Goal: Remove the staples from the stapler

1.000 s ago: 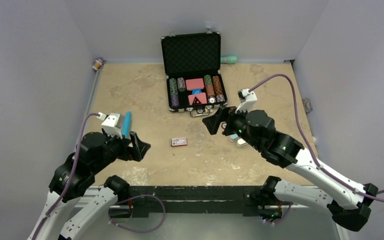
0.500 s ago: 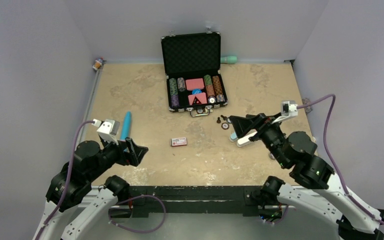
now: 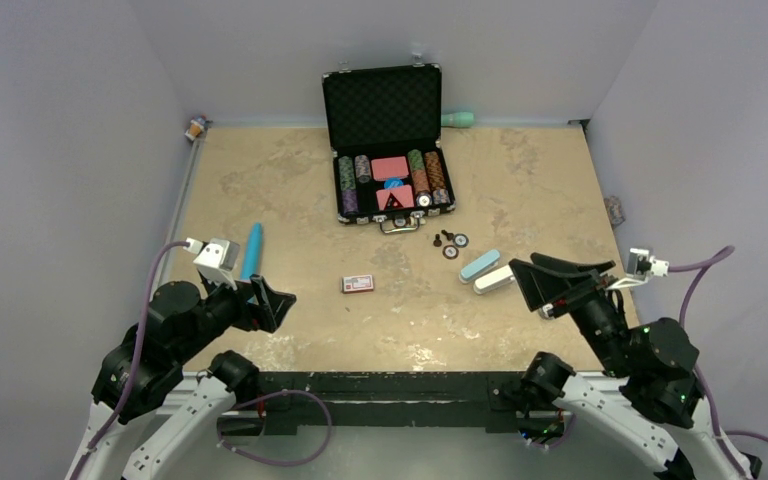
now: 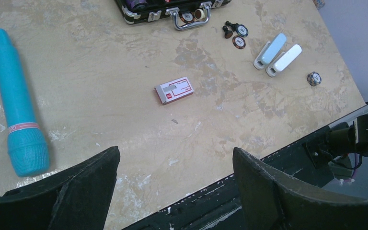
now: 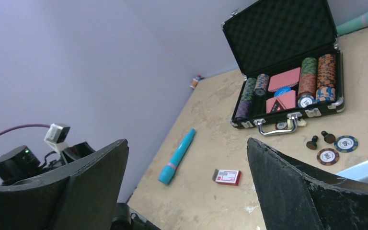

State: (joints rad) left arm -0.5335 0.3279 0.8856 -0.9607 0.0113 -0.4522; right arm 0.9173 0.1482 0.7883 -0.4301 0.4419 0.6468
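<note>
Tan tabletop [image 3: 290, 195]: mottled and stone-like, scuffed with pale marks, with a black rail along the near edge.
Room: plain lavender-grey walls [image 3: 70, 140] close in the table on the left, back and right.
Back of table: a black case [image 3: 380, 105] stands open with rows of poker chips and red cards inside. A teal cylinder [image 3: 457, 119] lies behind it.
Loose chips [image 3: 451, 245]: a few lie just in front of the case handle.
Teal stick [image 3: 251, 250]: lies on the left side of the table, pointing away from the arms.
Staple box [image 3: 357, 284]: small, red and white, flat near the table's middle.
Staplers [image 3: 486, 272]: right of the box, one light blue and one white, side by side on the surface, with nothing gripping them.
Left gripper [image 3: 276, 296]: jaws spread wide and empty, raised over the near left of the table, beside the teal stick.
Right gripper [image 3: 528, 270]: jaws fully spread and empty, fingertips raised well above the table.
</note>
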